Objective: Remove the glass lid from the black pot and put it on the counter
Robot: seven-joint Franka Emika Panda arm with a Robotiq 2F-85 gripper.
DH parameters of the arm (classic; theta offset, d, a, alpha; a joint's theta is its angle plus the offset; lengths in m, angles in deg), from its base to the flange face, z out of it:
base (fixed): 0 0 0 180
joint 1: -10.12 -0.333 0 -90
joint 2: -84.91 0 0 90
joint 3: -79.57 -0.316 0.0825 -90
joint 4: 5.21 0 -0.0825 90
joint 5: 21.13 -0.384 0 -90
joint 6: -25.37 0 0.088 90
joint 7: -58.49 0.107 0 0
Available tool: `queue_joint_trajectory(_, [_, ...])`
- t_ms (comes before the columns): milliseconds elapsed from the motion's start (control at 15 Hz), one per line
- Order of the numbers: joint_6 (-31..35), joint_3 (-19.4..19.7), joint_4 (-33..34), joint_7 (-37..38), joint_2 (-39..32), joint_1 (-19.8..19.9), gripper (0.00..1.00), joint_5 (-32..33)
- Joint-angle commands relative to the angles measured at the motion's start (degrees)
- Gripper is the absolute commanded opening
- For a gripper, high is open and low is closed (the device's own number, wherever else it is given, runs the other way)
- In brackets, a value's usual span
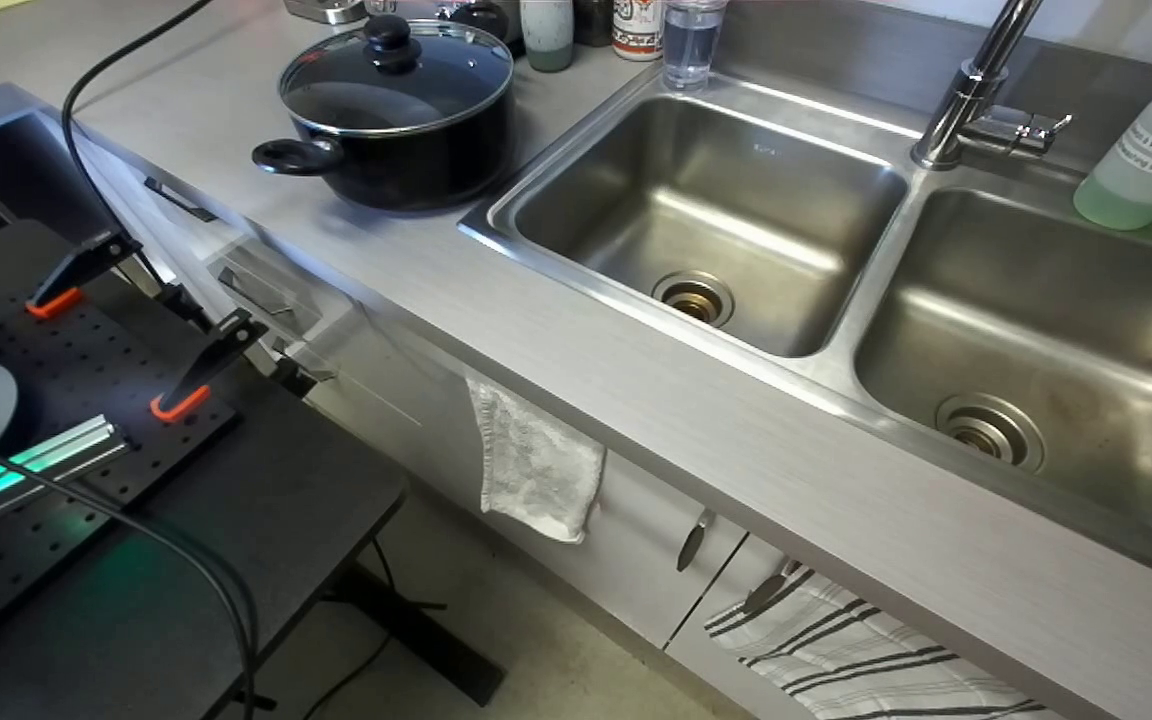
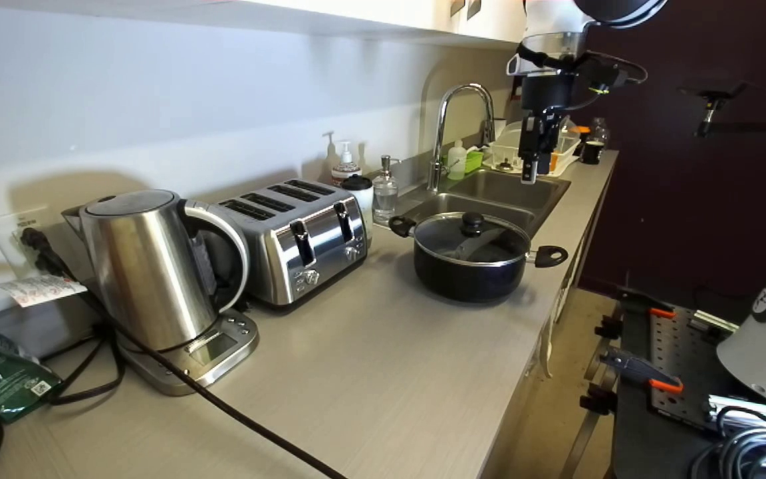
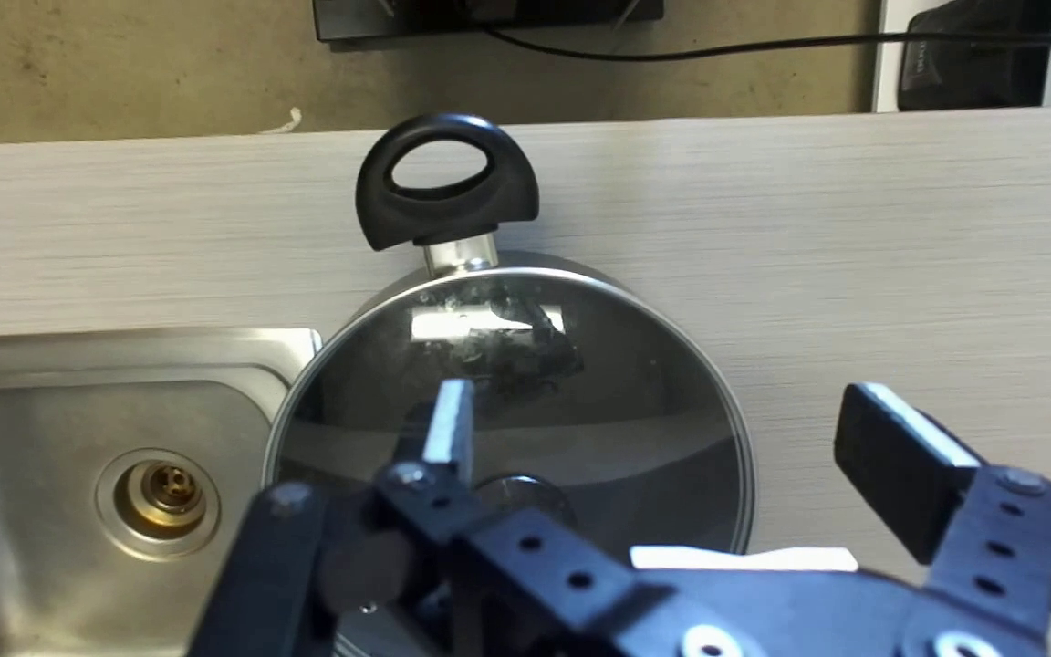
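Observation:
The glass lid (image 1: 356,90) lies on the black pot (image 1: 426,165), its black knob (image 1: 389,42) upward. The lid (image 2: 436,233) and pot (image 2: 466,283) also show in an exterior view, on the counter (image 2: 370,359) beside the sink. In the wrist view the lid (image 3: 635,365) is below my gripper (image 3: 667,424), and the knob (image 3: 525,493) is partly hidden behind a finger. One finger is over the lid; the other appears over bare counter (image 3: 900,246). My gripper (image 2: 534,176) is open, empty, above and apart from the lid.
The double sink (image 1: 576,270) adjoins the pot, with a tall faucet (image 2: 443,126) behind. A toaster (image 2: 310,246), kettle (image 2: 150,273) and soap bottle (image 2: 385,193) stand along the wall. A black cord (image 2: 223,406) crosses the counter. A dark table (image 1: 266,500) stands opposite.

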Motion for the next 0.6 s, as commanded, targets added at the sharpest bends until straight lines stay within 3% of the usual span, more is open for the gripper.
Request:
queue_joint_trajectory(0, [2.7,2.4,3.0,-2.8,-6.1,0.8,1.0,-2.0])
queue_joint_trajectory(533, [6.1,3.9,9.2,-4.0,-17.0,2.0,1.0,-4.9])
